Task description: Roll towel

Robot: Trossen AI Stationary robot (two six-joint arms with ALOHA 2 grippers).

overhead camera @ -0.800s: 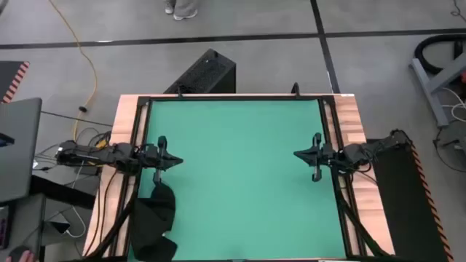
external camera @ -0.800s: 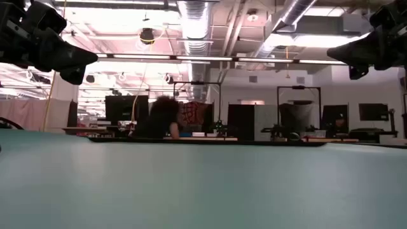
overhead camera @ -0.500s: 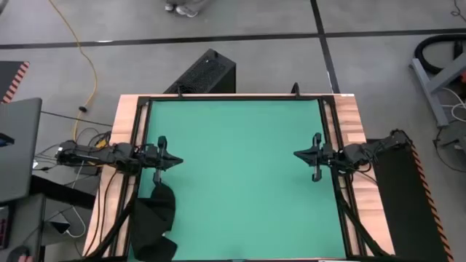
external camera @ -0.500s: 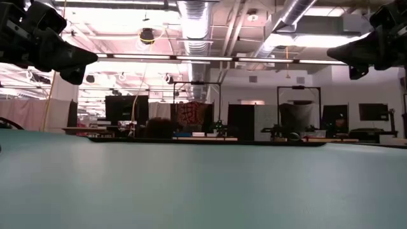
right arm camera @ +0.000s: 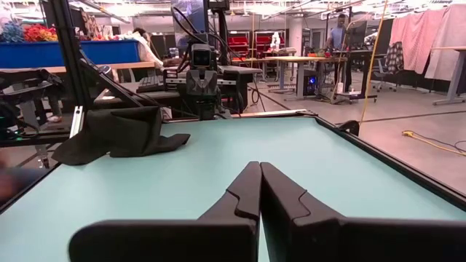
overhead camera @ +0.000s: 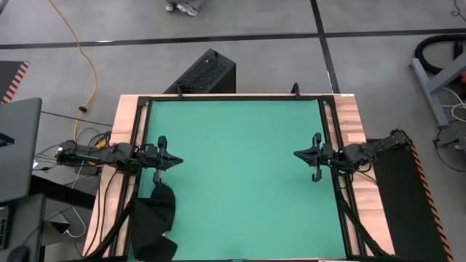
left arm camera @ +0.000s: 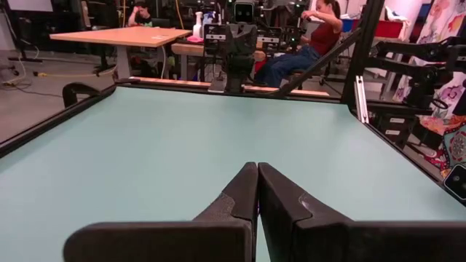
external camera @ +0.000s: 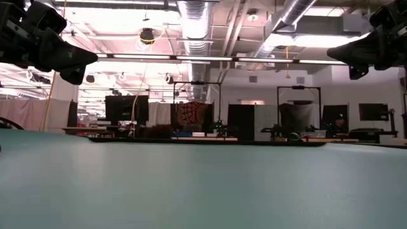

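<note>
The black towel [overhead camera: 154, 220] lies crumpled at the table's near left corner, draped over the green mat's left edge and the frame. It also shows in the right wrist view [right arm camera: 120, 133]. My left gripper [overhead camera: 175, 161] is shut and empty at the left edge, just beyond the towel's far end, above the mat. It also shows in its own wrist view [left arm camera: 257, 171]. My right gripper [overhead camera: 297, 153] is shut and empty at the right edge, seen also in its wrist view [right arm camera: 260, 169].
The green mat [overhead camera: 237, 175] lies inside a black frame on the wooden table. A black ribbed box [overhead camera: 204, 73] stands on the floor beyond the far edge. People sit at desks in the room behind [left arm camera: 306, 40].
</note>
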